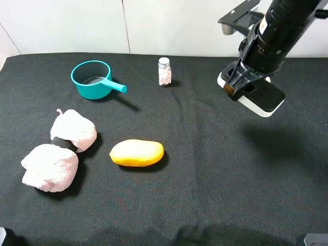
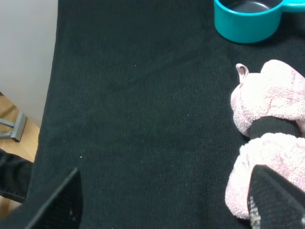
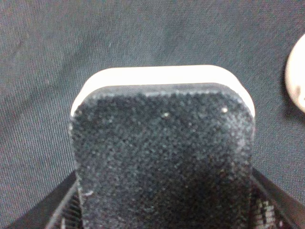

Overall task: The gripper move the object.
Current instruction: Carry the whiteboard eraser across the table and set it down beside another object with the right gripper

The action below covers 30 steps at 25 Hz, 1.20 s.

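object (image 3: 162, 157) between fingers (image 3: 279, 202) above open cloth (image 3: 47, 57)

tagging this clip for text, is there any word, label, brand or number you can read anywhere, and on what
None can be read in any view.
The small glass jar shows no label, only pale pellets inside.
The board eraser, the teal saucepan, the mango and the pink fluffy cloths carry no print or sign.
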{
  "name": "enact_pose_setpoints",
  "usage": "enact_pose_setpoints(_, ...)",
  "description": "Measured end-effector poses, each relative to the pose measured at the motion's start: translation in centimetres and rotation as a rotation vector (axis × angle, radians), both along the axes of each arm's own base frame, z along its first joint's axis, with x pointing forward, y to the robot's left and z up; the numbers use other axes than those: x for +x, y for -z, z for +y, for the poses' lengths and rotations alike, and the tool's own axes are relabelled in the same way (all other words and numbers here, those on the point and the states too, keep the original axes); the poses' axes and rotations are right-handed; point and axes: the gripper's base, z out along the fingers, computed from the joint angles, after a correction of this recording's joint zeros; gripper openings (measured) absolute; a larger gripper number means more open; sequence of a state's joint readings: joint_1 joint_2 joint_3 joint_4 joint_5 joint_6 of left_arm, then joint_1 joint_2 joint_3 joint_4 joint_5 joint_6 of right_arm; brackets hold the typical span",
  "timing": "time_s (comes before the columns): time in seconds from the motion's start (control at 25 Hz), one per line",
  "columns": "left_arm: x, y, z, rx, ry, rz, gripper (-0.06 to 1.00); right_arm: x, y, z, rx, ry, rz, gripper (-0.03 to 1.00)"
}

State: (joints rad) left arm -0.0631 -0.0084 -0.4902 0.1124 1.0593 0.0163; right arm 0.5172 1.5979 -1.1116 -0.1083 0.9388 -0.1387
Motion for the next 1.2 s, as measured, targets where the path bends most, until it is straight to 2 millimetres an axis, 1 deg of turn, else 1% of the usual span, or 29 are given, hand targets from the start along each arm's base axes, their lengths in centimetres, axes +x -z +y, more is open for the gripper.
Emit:
enact_pose_setpoints(0.24, 0.0, 0.0, 0.0, 0.000, 0.000, 0.000, 0.77, 0.8, -0.2, -1.0, 0.062, 0.067, -0.001, 0.46)
enact_pose_setpoints(0.52, 0.0, 0.0, 0.0, 0.000, 0.000, 0.000, 0.77, 1.4, -0.4, -0.8, 0.085, 0.069, -0.032, 0.46)
enact_pose_setpoints(0.64, 0.0, 0.0, 0.0, 0.000, 0.000, 0.000, 0.77, 2.5, -0.8, -0.2, 0.088, 0.066, -0.040, 0.46)
enact_pose_setpoints(0.84, 0.0, 0.0, 0.0, 0.000, 0.000, 0.000, 0.77, 4.9, -0.2, 1.0, 0.067, 0.049, -0.012, 0.46)
enact_pose_setpoints(0.92, 0.0, 0.0, 0.0, 0.000, 0.000, 0.000, 0.77, 5.9, -0.2, 1.1, 0.070, 0.056, -0.013, 0.46)
enact_pose_setpoints(1.2, 0.0, 0.0, 0.0, 0.000, 0.000, 0.000, 0.77, 9.4, 0.9, 0.1, 0.092, 0.099, 0.031, 0.46)
